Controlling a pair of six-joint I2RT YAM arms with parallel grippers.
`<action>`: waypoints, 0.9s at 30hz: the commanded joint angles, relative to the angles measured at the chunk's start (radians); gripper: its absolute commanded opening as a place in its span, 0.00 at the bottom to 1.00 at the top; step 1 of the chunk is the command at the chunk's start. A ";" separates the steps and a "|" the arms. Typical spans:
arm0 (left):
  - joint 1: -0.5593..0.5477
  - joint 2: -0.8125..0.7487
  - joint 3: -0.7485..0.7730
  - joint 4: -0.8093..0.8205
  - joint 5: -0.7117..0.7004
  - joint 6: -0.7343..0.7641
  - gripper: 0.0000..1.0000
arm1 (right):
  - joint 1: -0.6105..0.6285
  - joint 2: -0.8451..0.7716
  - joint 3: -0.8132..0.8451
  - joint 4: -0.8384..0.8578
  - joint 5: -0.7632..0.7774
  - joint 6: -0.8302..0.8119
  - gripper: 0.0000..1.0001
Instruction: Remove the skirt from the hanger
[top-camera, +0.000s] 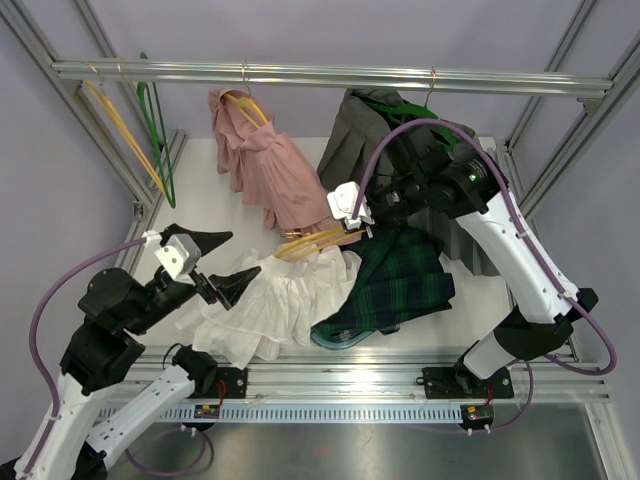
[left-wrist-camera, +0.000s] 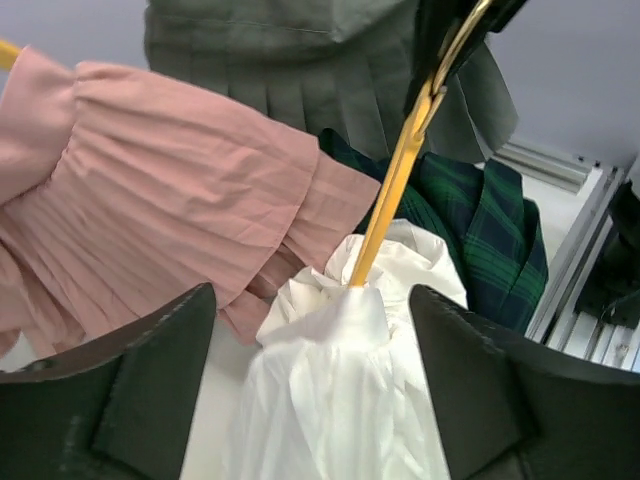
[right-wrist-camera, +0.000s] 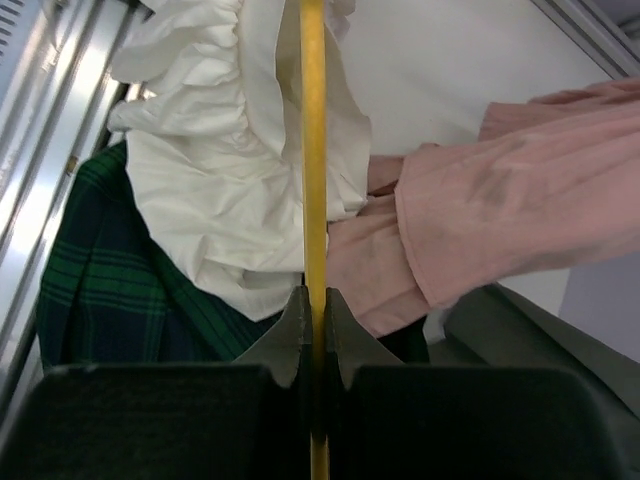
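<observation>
A white skirt (top-camera: 270, 300) hangs in the air, its waist still bunched on a yellow hanger (top-camera: 312, 240). My right gripper (top-camera: 362, 230) is shut on the hanger's bar (right-wrist-camera: 313, 150); in the right wrist view its jaws (right-wrist-camera: 314, 300) pinch the bar just short of the white fabric (right-wrist-camera: 210, 170). My left gripper (top-camera: 244, 254) is open at the skirt's left side. In the left wrist view its fingers (left-wrist-camera: 310, 300) stand wide on either side of the gathered waist (left-wrist-camera: 345, 400) without touching it, and the hanger (left-wrist-camera: 395, 190) rises out of the cloth.
A dark green plaid skirt (top-camera: 395, 280) lies right of the white one. A pink skirt (top-camera: 270, 165) and a grey skirt (top-camera: 360, 140) hang from the rail (top-camera: 330, 75). Spare green and yellow hangers (top-camera: 155, 135) hang at the far left.
</observation>
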 joint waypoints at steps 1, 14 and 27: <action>0.000 -0.013 -0.012 0.047 -0.107 -0.118 0.86 | 0.007 -0.035 0.082 -0.247 0.118 -0.030 0.00; 0.000 0.152 -0.014 -0.009 -0.183 -0.520 0.99 | 0.007 -0.062 -0.004 -0.223 0.197 0.085 0.00; 0.000 0.243 -0.058 -0.079 -0.345 -0.710 0.61 | 0.009 -0.053 -0.016 -0.198 0.183 0.114 0.00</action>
